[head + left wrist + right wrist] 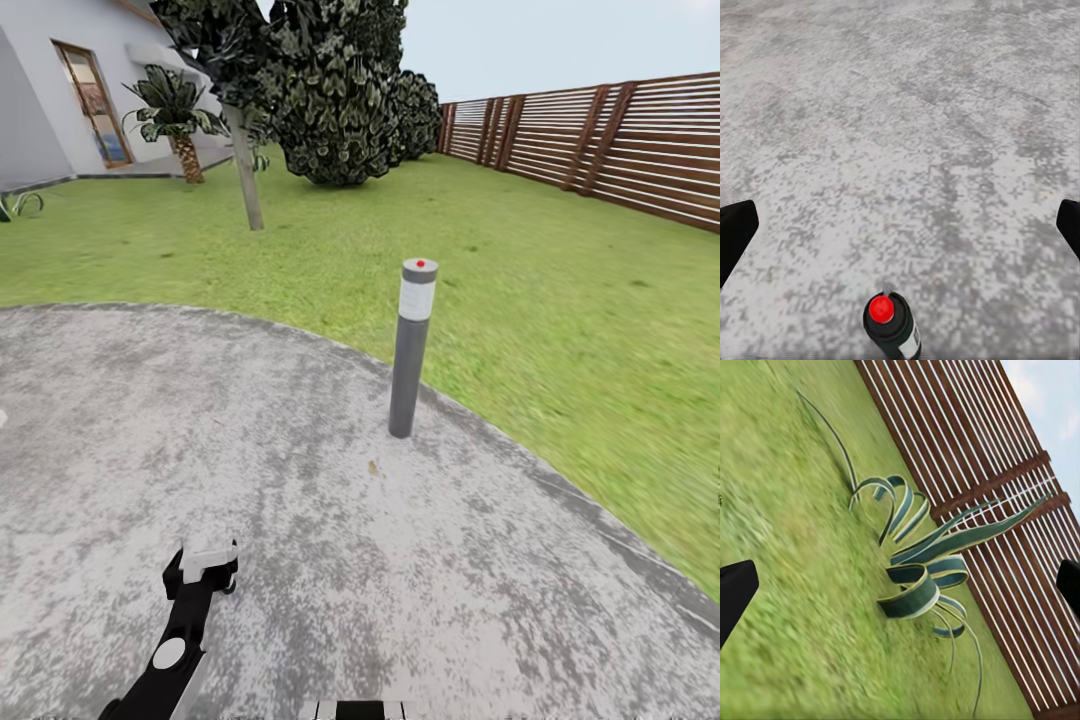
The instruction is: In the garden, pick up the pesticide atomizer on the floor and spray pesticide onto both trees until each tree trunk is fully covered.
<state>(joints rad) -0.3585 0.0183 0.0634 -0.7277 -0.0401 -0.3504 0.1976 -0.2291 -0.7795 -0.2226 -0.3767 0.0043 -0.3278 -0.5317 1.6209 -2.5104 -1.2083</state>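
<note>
1. Nearest, the left gripper point(207, 562) hangs low over the floor point(300, 560) at about 7 o'clock in the head view. In the left wrist view its two dark fingertips point(735, 236) sit at opposite edges, spread wide, with nothing between them.
2. The pesticide atomizer point(892, 326) shows in the left wrist view, standing on the paving close under the camera: a dark bottle with a red spot on top and a white label down one side. It lies outside the gap between the fingers, not yet reached.
3. My judgement on handling: a small, stiff, light bottle, probably smooth-sided and easy to tip. The round body below the head looks the best place to clamp, keeping the trigger and nozzle free.
4. The right gripper point(900, 585) is also spread wide and empty; its view looks across grass to a strappy striped plant point(919, 559) near the slatted fence point(975, 457).
5. Further out, at 12 o'clock, a grey lamp post point(411, 345) stands at the patio's rim.
6. Beyond, across the lawn point(560, 300) at about 11 o'clock, one tree trunk point(245, 170) rises under dark foliage, with a white house point(40, 100) at 10 o'clock.
</note>
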